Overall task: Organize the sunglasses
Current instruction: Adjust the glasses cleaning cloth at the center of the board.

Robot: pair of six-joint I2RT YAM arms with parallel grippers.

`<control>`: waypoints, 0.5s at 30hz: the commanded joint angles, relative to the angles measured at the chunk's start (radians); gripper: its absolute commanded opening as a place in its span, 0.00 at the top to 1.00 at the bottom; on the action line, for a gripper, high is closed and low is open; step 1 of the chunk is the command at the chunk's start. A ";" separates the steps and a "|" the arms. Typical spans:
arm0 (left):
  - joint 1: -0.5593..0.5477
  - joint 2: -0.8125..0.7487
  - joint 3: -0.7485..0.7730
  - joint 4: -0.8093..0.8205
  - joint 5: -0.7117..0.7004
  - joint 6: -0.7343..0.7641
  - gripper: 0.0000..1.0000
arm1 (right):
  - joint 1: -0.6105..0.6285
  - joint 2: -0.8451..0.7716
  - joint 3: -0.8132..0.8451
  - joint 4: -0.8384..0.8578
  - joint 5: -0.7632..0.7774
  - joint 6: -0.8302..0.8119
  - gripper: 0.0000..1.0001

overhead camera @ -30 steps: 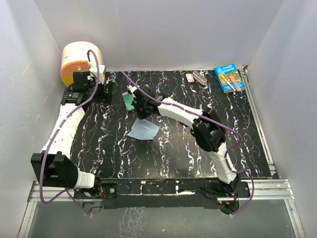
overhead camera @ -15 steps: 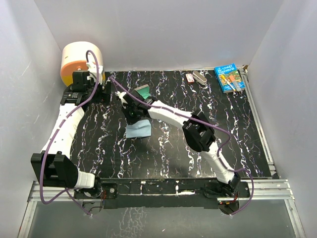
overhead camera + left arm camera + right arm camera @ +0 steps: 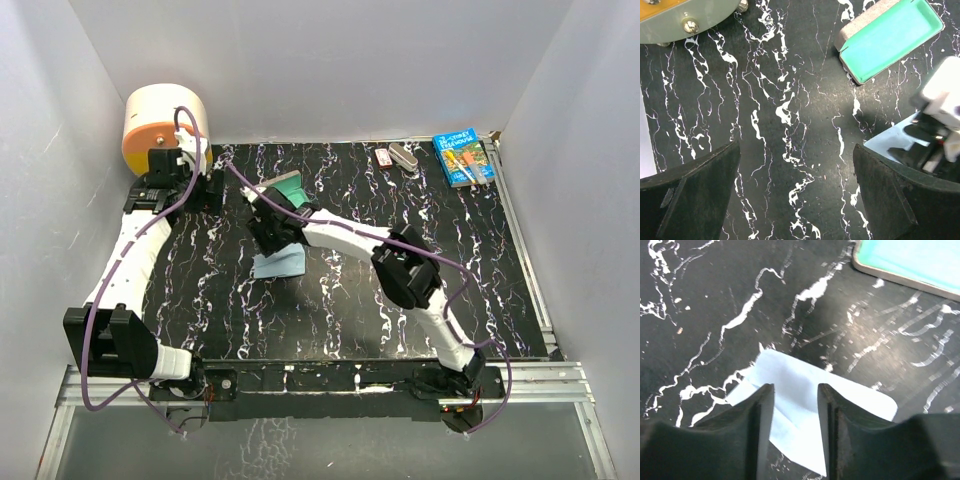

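- Right gripper [image 3: 795, 390]: jaws are seen partly apart, with nothing pinched. The light-blue cloth [image 3: 840, 410] lies flat on the table directly under the gap.
- Left gripper [image 3: 795, 155]: jaws are spread wide and nothing is held. It hangs over bare black marbled table [image 3: 350, 300] at the far left.
- Sunglasses: they cannot be made out in any view. They may be lost against the black table or hidden under an arm, but which cannot be told.
- Grey-brown case [image 3: 890, 37]: it lies open, teal lining up, just beyond the cloth. No glasses are seen in the lining that shows.
- Handling, judged from the kind of thing only:
  - Low weight is expected, so little grip force should be needed.
  - A glossy frame is likely to be slippery between hard pads, so a twist or slide in the grip is to be expected.
  - Thin arms and hinges are judged to be the weak spots. They should not be squeezed or used as a lever.
  - The lenses are likely to scratch and smear, so pad contact there is best avoided.
- Hold point, judged: the bridge between the lenses is preferred, or the thick front rim by a hinge, pinched across the frame's thickness.
- If the arms are unfolded, the pair is likely to swing or tip when lifted, so a central hold is advised.
- Risk: black on black gives poor contrast, so the pair should be located before any closing is tried.
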 commanded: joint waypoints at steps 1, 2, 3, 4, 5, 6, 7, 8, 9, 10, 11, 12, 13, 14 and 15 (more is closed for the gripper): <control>0.006 -0.025 -0.020 0.000 -0.009 -0.014 0.07 | -0.011 -0.210 -0.098 0.166 0.152 0.028 0.51; 0.006 -0.023 -0.023 -0.002 -0.008 -0.017 0.07 | -0.020 -0.237 -0.121 0.171 0.154 0.030 0.49; 0.006 -0.023 -0.031 -0.002 0.000 -0.021 0.07 | -0.032 -0.257 -0.138 0.168 0.150 0.034 0.49; 0.005 -0.023 -0.040 -0.005 0.015 -0.025 0.07 | -0.044 -0.276 -0.156 0.157 0.150 0.042 0.49; 0.006 -0.023 -0.050 -0.009 0.031 -0.028 0.07 | -0.064 -0.295 -0.173 0.145 0.144 0.058 0.49; 0.006 -0.023 -0.062 -0.011 0.053 -0.031 0.07 | -0.087 -0.306 -0.190 0.132 0.123 0.071 0.49; 0.006 -0.024 -0.077 -0.010 0.076 -0.038 0.07 | -0.113 -0.313 -0.208 0.125 0.088 0.080 0.49; 0.006 -0.025 -0.096 -0.003 0.104 -0.043 0.07 | -0.142 -0.315 -0.224 0.122 0.051 0.089 0.49; 0.006 -0.027 -0.115 0.007 0.142 -0.052 0.08 | -0.167 -0.313 -0.239 0.120 0.018 0.096 0.49; 0.006 -0.029 -0.134 0.017 0.179 -0.065 0.08 | -0.190 -0.306 -0.247 0.114 -0.007 0.098 0.50; 0.006 -0.028 -0.150 0.027 0.222 -0.084 0.08 | -0.207 -0.296 -0.249 0.103 -0.020 0.100 0.50; 0.006 -0.026 -0.167 0.037 0.261 -0.100 0.09 | -0.219 -0.286 -0.246 0.091 -0.027 0.100 0.51; 0.006 -0.025 -0.190 0.046 0.297 -0.122 0.11 | -0.226 -0.277 -0.241 0.080 -0.030 0.098 0.52; 0.004 -0.024 -0.207 0.057 0.316 -0.138 0.12 | -0.228 -0.273 -0.239 0.075 -0.029 0.095 0.52; 0.004 -0.024 -0.226 0.070 0.326 -0.151 0.13 | -0.227 -0.271 -0.240 0.075 -0.035 0.092 0.52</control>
